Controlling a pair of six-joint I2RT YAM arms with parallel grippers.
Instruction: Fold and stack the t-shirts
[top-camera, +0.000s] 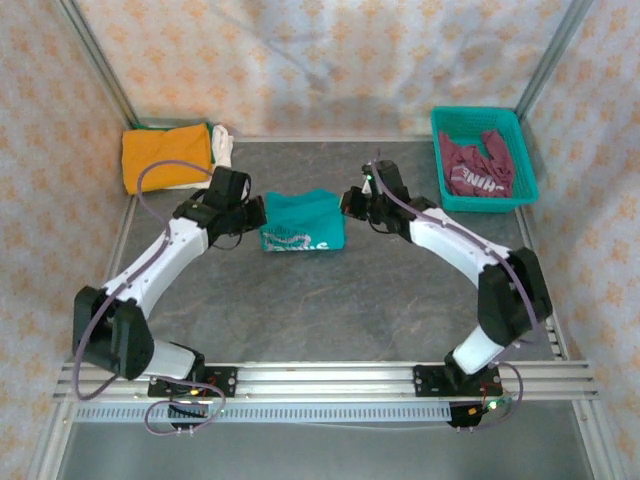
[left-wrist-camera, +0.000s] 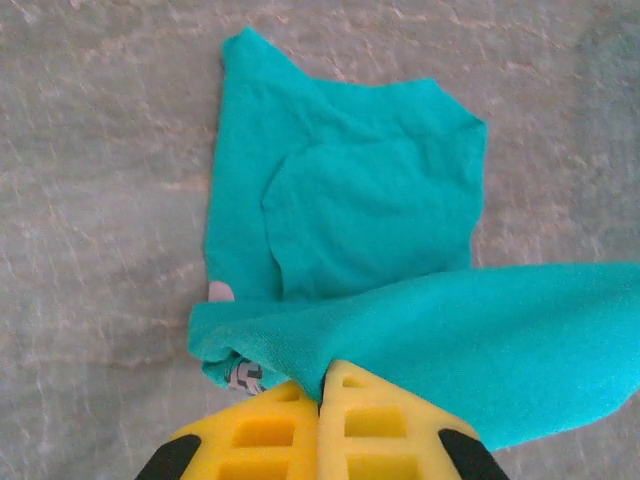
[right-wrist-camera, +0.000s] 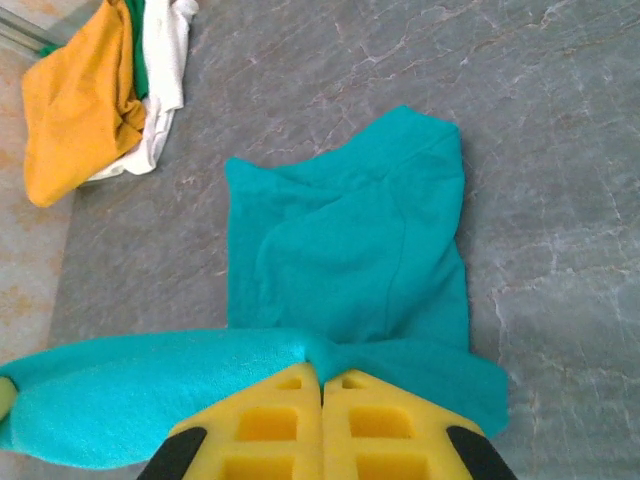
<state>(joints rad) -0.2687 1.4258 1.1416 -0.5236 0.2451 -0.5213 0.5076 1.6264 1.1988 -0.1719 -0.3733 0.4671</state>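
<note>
At the centre of the table (top-camera: 400, 310), the teal t-shirt (top-camera: 300, 222) lies part-folded, its 9 and 3 o'clock edges pinched by the closed left gripper (left-wrist-camera: 322, 385) and right gripper (right-wrist-camera: 322, 378); a fold seems under way, next needing both to carry the held edge across together.

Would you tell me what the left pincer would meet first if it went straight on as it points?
The teal t-shirt that the left pincer pinches lies directly ahead; beyond it, the table top.
</note>
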